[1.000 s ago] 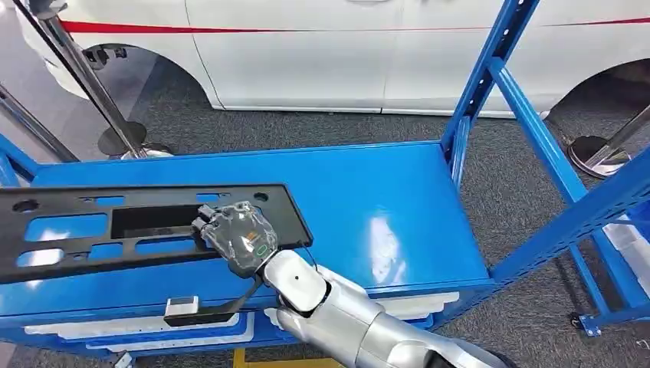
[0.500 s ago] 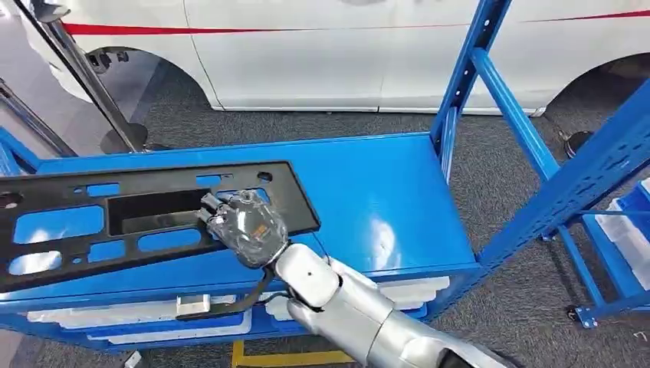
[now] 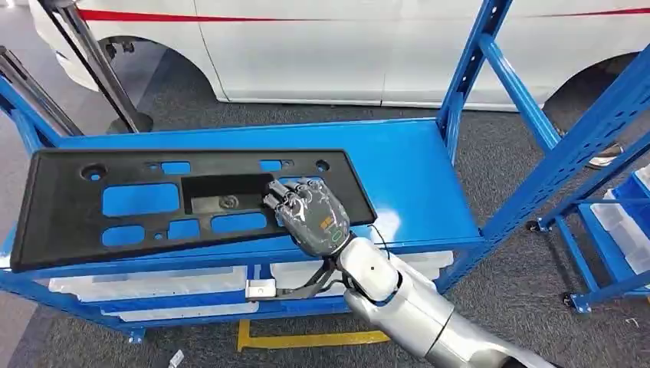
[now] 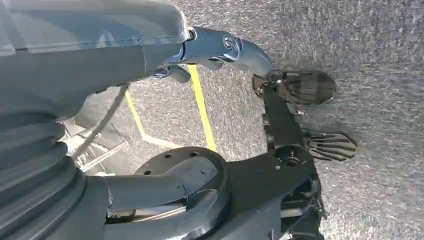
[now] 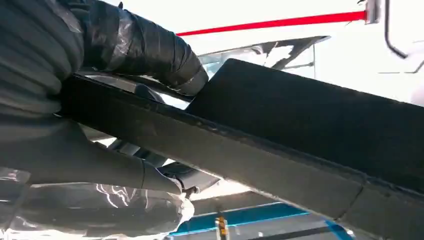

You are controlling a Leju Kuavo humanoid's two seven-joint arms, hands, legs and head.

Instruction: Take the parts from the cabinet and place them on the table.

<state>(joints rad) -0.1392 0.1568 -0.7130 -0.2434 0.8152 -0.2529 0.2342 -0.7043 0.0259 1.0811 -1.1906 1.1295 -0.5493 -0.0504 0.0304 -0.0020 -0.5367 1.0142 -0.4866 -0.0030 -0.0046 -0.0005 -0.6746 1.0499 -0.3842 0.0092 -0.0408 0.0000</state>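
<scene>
Since a second ago the black panel (image 3: 184,201) had slid rightward in my view, my whole view shifting too. My right hand (image 3: 310,217) gripped its near edge over the blue shelf (image 3: 406,184); my left hand (image 4: 150,185) hung curled, holding nothing.

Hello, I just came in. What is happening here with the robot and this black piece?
The robot's right hand grips a long black plastic panel by its near edge, over the top of a blue metal shelf. The left hand hangs over the grey carpet, holding nothing. A white car stands behind the shelf.
</scene>
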